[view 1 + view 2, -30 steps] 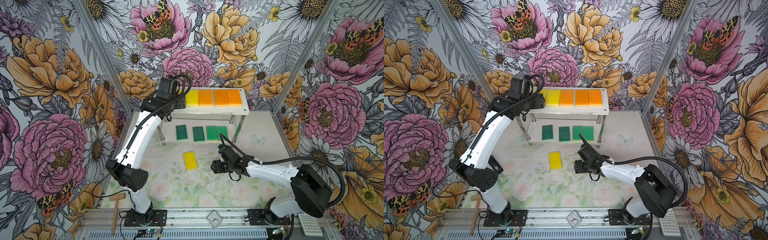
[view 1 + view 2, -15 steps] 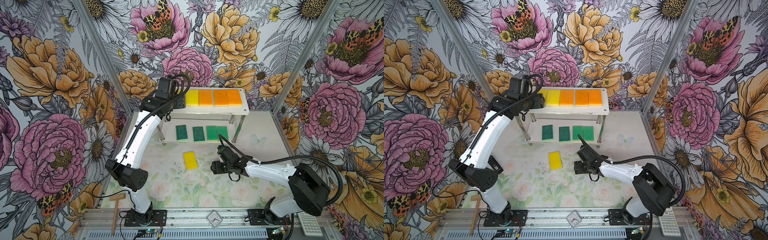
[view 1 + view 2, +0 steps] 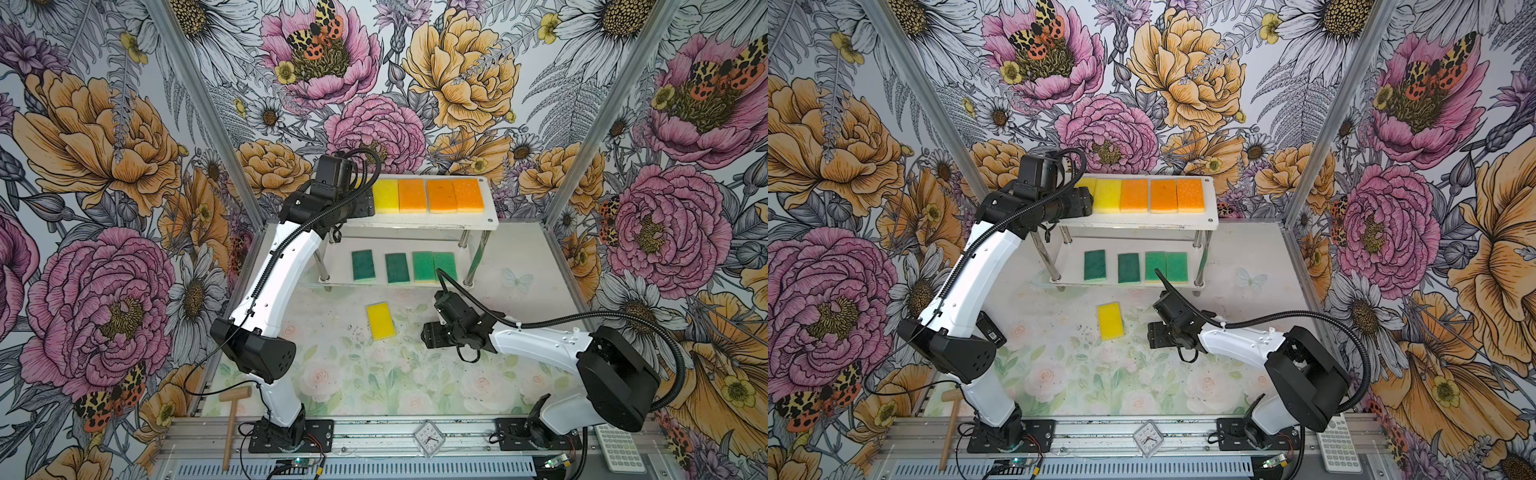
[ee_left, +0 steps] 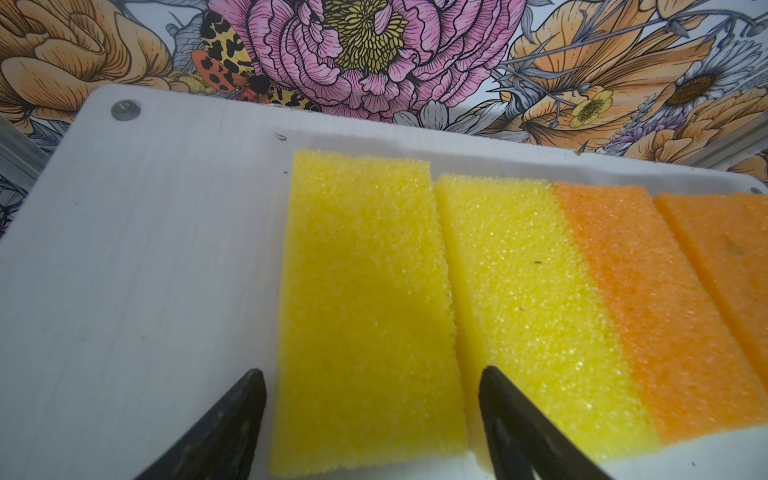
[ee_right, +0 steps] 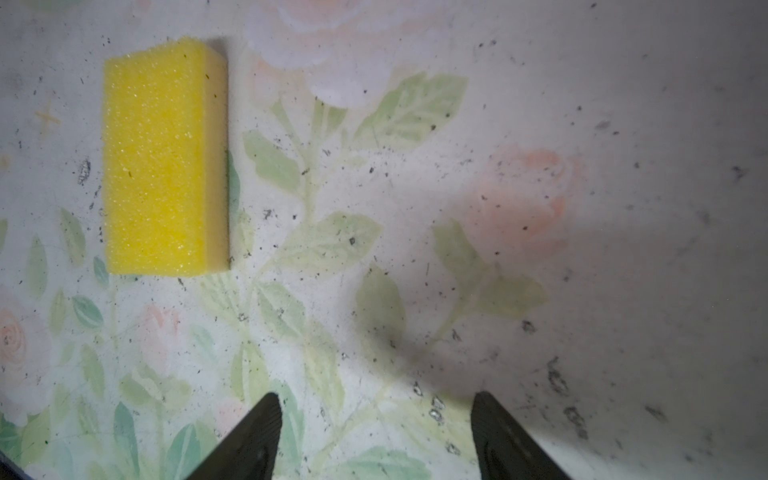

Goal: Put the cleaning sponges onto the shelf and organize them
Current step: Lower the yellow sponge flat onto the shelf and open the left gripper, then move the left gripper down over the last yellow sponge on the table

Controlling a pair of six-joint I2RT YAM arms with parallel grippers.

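Observation:
The shelf [image 3: 415,222] [image 3: 1142,220] stands at the back. Its top board [image 4: 145,249] holds two yellow sponges [image 4: 365,299] [image 4: 523,291] and three orange ones [image 3: 441,195] [image 4: 665,311] in a row. Several green sponges [image 3: 397,268] [image 3: 1128,268] lie on the lower board. My left gripper [image 3: 365,203] [image 4: 372,371] is open at the top board's left end, its fingertips either side of the leftmost yellow sponge with gaps showing. One loose yellow sponge [image 3: 380,321] [image 3: 1110,321] [image 5: 162,162] lies flat on the table. My right gripper [image 3: 428,334] [image 5: 376,397] hovers open and empty to the right of it.
A wooden mallet [image 3: 232,419] lies at the front left by the metal rail. A small clock [image 3: 429,438] sits on the rail's middle and a white keypad remote [image 3: 619,446] at the front right. Chrome shelf legs [image 3: 471,266] stand behind the right gripper.
The right gripper has stayed beside the loose yellow sponge. The left arm has stayed at the shelf's left end.

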